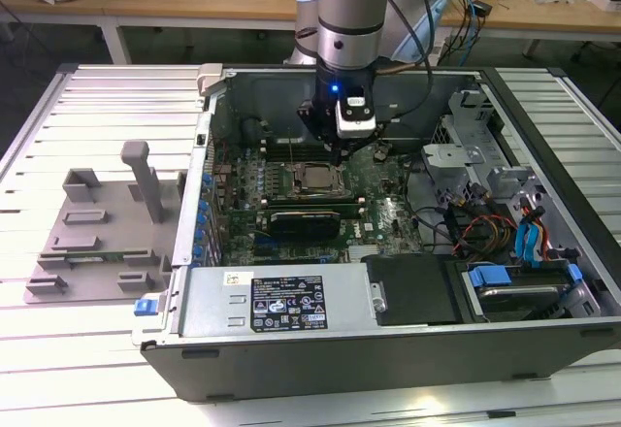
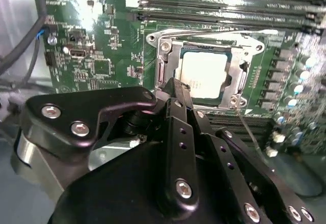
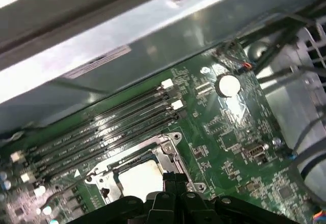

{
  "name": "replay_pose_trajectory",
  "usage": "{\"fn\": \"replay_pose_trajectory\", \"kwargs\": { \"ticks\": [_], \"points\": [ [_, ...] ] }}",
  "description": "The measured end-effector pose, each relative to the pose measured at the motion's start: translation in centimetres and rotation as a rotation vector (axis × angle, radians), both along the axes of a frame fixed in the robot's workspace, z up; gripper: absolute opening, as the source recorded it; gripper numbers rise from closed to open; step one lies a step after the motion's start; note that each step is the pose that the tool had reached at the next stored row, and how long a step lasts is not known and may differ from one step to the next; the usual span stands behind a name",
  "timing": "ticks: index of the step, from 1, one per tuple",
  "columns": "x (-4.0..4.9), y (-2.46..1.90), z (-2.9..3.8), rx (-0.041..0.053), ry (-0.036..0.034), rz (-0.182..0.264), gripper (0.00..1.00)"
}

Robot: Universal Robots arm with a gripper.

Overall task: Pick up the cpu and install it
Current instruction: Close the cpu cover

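The cpu (image 2: 204, 73) is a flat square chip with a pale, shiny silver top and a thin darker border. It lies flat inside the socket (image 2: 164, 56), ringed by the socket's metal frame. The gripper (image 2: 175, 86) hangs just over the socket's edge, beside the chip, its fingers pressed together with nothing between them.

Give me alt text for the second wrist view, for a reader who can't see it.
The cpu, a silver square, lies flat inside the metal socket frame on the green circuit board. The black gripper sits close to the camera, its tip just beside the frame. Memory slots run alongside the socket.
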State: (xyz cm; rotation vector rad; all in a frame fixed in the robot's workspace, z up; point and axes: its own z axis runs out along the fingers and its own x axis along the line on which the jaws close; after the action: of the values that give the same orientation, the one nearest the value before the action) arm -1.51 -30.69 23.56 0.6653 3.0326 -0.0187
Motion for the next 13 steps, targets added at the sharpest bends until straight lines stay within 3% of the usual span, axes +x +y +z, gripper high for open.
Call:
{"fn": "replay_pose_trajectory", "kwargs": {
  "ticks": [5, 13],
  "points": [
    [0.0, 0.0, -0.07, -0.0062, 0.0, 0.218, 0.11],
    [0.0, 0.0, -0.16, -0.0206, 0.0012, 0.439, 0.11]
  ]
}}
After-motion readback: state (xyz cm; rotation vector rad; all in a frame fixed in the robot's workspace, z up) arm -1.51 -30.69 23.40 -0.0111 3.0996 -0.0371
